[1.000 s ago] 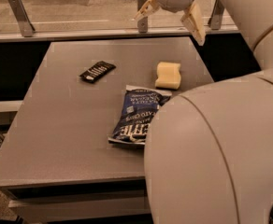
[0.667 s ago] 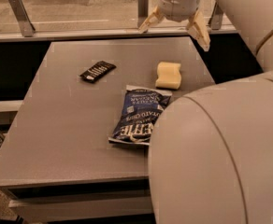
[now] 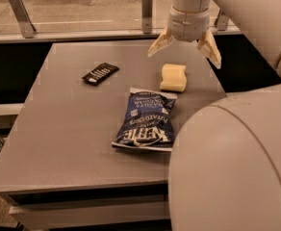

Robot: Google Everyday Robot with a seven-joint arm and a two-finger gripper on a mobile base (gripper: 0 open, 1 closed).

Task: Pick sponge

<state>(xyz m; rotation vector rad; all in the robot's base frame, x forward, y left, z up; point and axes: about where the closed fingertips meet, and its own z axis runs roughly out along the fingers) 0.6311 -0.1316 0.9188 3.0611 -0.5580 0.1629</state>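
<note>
The sponge (image 3: pixel 173 77), a pale yellow block with a pinched waist, lies flat on the grey table (image 3: pixel 58 129) toward its right side. Above and just behind it hangs my gripper (image 3: pixel 185 50), open, its two cream fingers spread wide to either side of the sponge. One fingertip (image 3: pixel 156 47) points down to the left, the other to the right. Nothing is between the fingers, and they do not touch the sponge.
A blue chip bag (image 3: pixel 146 121) lies just in front of the sponge. A small black wrapped bar (image 3: pixel 100 73) rests on the left of the table. My arm's large white body (image 3: pixel 236 167) fills the lower right. A railing with metal posts (image 3: pixel 21 14) runs behind the table.
My gripper has moved down and toward the sponge, from above the table's far edge to just over it, still open. The objects on the table have not moved.
</note>
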